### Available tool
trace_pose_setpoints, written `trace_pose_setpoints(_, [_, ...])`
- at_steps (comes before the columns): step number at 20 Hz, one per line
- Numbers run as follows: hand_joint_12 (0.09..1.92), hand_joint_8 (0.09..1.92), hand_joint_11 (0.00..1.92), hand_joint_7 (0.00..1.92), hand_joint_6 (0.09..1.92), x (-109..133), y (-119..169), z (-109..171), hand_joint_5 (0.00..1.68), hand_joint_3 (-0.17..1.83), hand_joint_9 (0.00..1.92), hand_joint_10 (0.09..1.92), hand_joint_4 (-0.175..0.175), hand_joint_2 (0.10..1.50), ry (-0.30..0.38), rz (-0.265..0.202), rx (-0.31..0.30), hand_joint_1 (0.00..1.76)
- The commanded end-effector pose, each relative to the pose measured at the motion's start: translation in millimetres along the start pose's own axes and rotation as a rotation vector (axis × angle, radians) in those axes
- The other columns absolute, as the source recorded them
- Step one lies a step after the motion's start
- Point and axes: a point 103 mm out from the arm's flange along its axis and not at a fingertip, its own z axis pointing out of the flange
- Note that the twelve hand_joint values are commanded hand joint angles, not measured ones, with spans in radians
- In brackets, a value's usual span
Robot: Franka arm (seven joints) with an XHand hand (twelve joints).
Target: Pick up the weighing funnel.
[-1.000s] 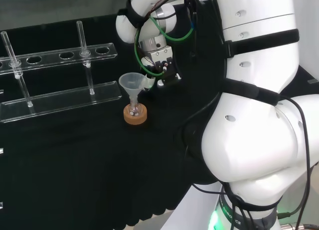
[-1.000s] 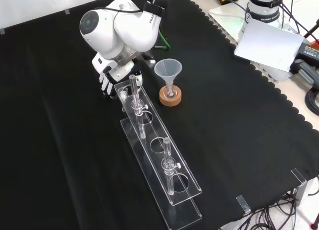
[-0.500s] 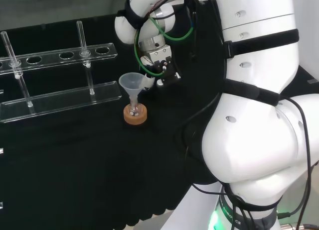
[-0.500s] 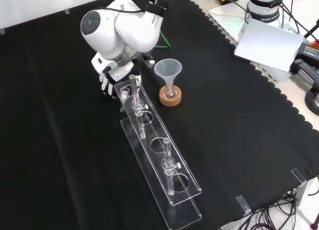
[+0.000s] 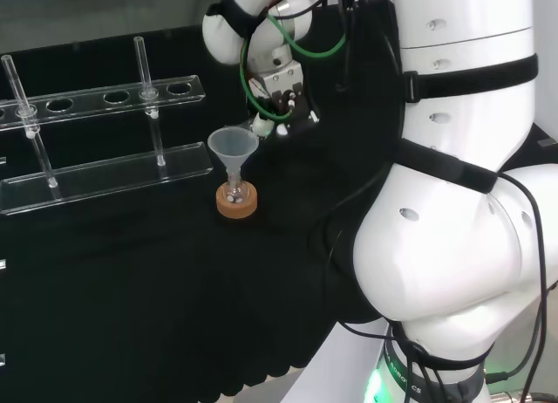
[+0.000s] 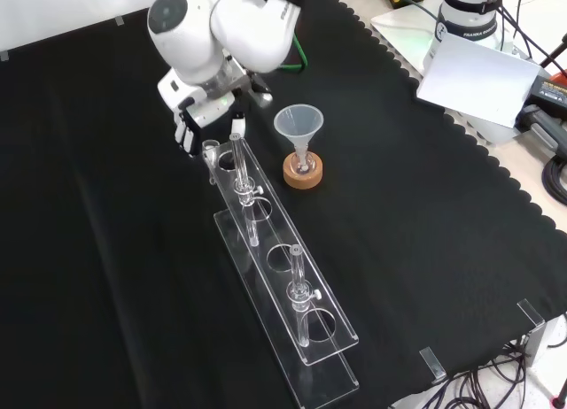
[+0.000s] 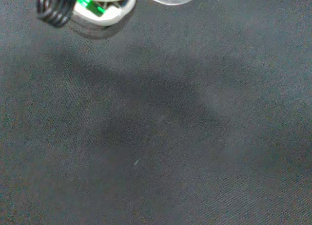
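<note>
"What covers the counter?"

"Matt black cloth (image 6: 425, 250), its fine weave plain up close."

"And the ware?"

"The rack (image 6: 270, 234) is clear, glossy plastic. The funnel (image 6: 299, 124) is translucent and smooth, on a ring (image 6: 303, 173) of rough tan cork. The arm link (image 5: 453, 263) and the robot hand (image 6: 202, 108) gleam in smooth white plastic."

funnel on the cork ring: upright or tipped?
Upright. The funnel stands mouth up, stem down in the small flask on the cork ring; head view agrees.
</note>
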Motion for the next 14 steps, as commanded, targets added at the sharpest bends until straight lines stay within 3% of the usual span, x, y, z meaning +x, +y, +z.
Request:
trace_pose_setpoints(1, [0.9, 0.67, 1.06, 0.82, 0.61, -27, -20, -30, 1.28, 0.51, 1.23, 0.26, 0.175, 0.73, -0.01, 0.05, -0.004, 1.11])
trace_pose_setpoints(9, [0.89, 0.67, 1.08, 0.83, 0.61, -52, -51, -51, 1.28, 0.51, 1.26, 0.26, 0.175, 0.73, -0.008, 0.102, -0.023, 1.11])
trace_pose_setpoints(14, [0.87, 0.67, 1.1, 0.84, 0.61, -58, -72, -63, 1.28, 0.51, 1.29, 0.22, 0.175, 0.73, -0.009, 0.103, -0.043, 1.11])
